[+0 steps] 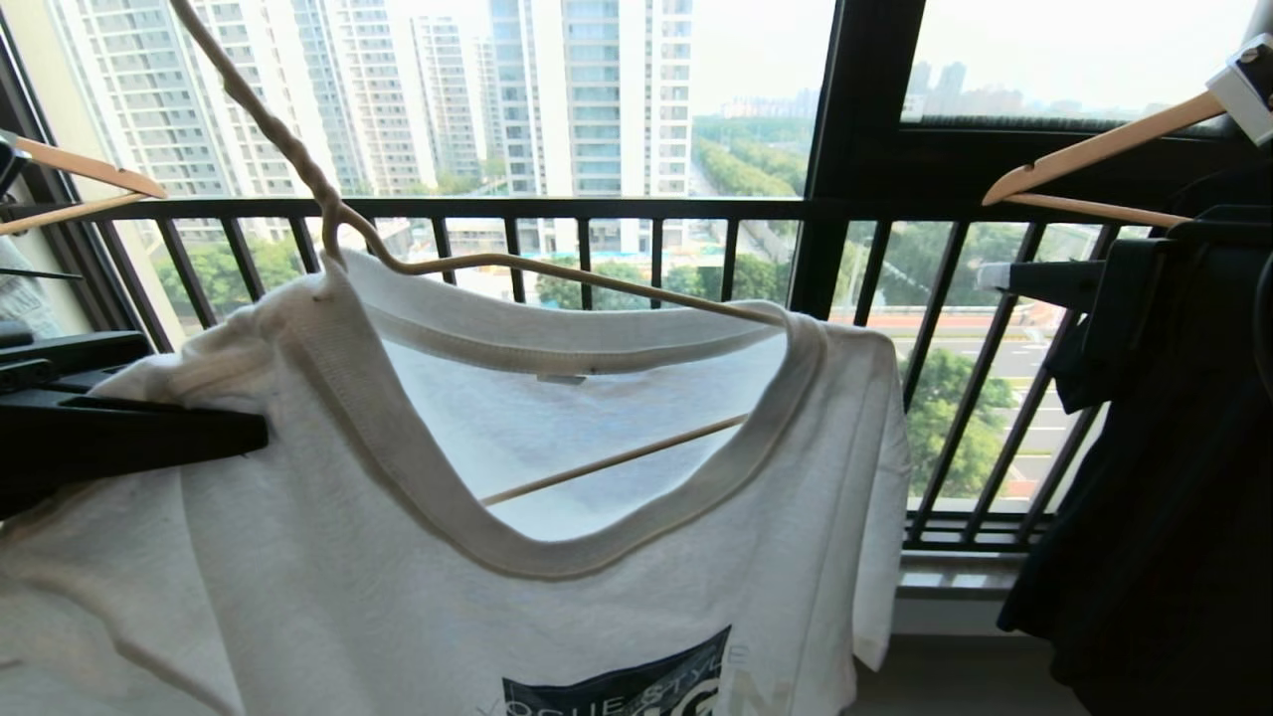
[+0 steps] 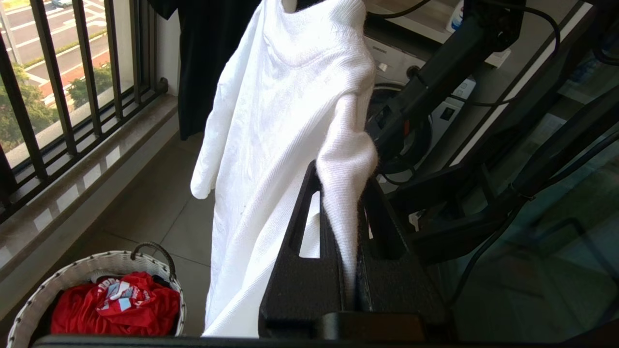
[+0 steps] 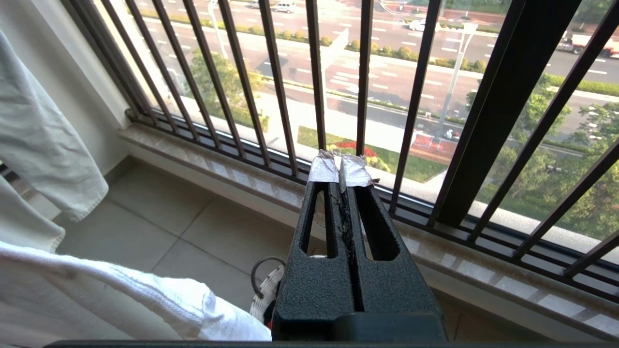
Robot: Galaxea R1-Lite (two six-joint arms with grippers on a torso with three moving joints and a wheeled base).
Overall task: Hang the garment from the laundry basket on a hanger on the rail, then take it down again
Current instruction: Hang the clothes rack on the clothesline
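Observation:
The garment [image 1: 418,577], a white T-shirt with a dark blue chest print, hangs on the thin cream hanger [image 1: 557,267], whose twisted neck runs up and out of the head view at the top left. The rail is out of view. My left gripper [image 1: 254,438] comes in level from the left and is shut on a fold of the garment's shoulder [image 2: 343,179]. The laundry basket [image 2: 29,299] stands on the floor below. My right gripper [image 3: 340,174] is shut and empty; it points at the window bars above the basket's rim [image 3: 266,290], beside the garment [image 3: 121,299].
A red cloth [image 2: 116,309] lies in the basket. A black shirt [image 1: 1174,477] hangs at the right under a wooden hanger [image 1: 1094,149]; another wooden hanger [image 1: 90,169] is at the left. The black window guard [image 1: 597,209] runs behind. A washing machine [image 2: 401,63] stands behind the garment.

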